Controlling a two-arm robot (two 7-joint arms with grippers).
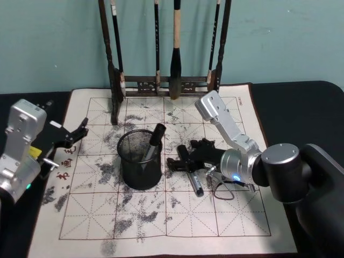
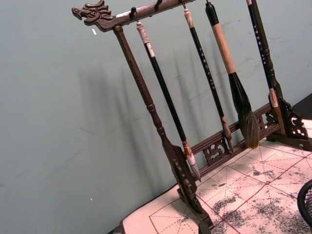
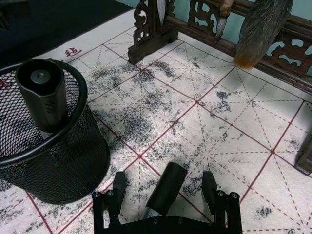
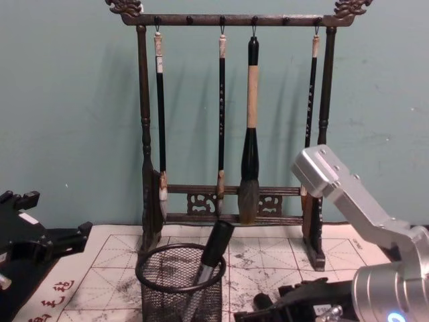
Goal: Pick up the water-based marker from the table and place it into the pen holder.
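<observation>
Teal wall behind, black bench (image 1: 301,102) under an ink-stained grid mat (image 1: 215,215), tall brush rack (image 4: 228,114) at its far edge. Mid-mat stands the pen holder (image 1: 141,177), one dark pen (image 1: 156,137) leaning inside, and the left gripper (image 1: 72,134) hangs at the mat's left edge. Right gripper (image 3: 164,179) sits low beside the holder, fingers spread either side of the water-based marker (image 3: 165,195) lying on the mat.

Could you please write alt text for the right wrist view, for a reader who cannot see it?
The right gripper, fingers open, straddles a dark marker lying on the ink-stained grid mat, without touching it. Close beside stands the black mesh pen holder with a second marker leaning inside, and the wooden brush rack stands behind.
</observation>
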